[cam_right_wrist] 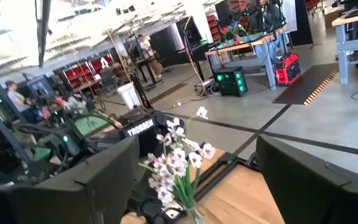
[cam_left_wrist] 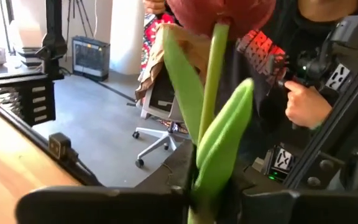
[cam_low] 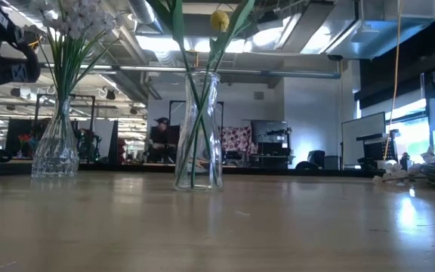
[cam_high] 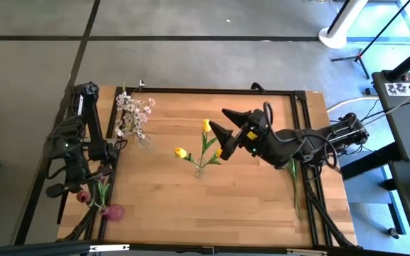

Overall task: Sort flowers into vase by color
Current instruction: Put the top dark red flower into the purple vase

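- Left gripper (cam_left_wrist: 207, 202) clamped one dark red bloom's (cam_left_wrist: 219, 12) stem beside the pink vase (cam_high: 114, 211).
- Right gripper (cam_high: 218, 132) stood open, empty, just beside three yellow tulips (cam_high: 206, 126) in the middle vase (cam_low: 198, 128).
- One white-pink spray (cam_high: 134, 114) filled the third vase (cam_low: 55, 147).

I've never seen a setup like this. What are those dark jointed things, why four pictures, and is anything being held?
They are two robot arms at a wooden table, filmed from above, from table height, and from a camera on each wrist. Three glass vases stand there: white-pink blossoms, yellow tulips, and a pink vase at the left edge. The left gripper pinches the green stem of a dark red flower near that pink vase. The right gripper hangs open and empty beside the tulips. Some loose green stems with white blossoms lie on the table's right side.
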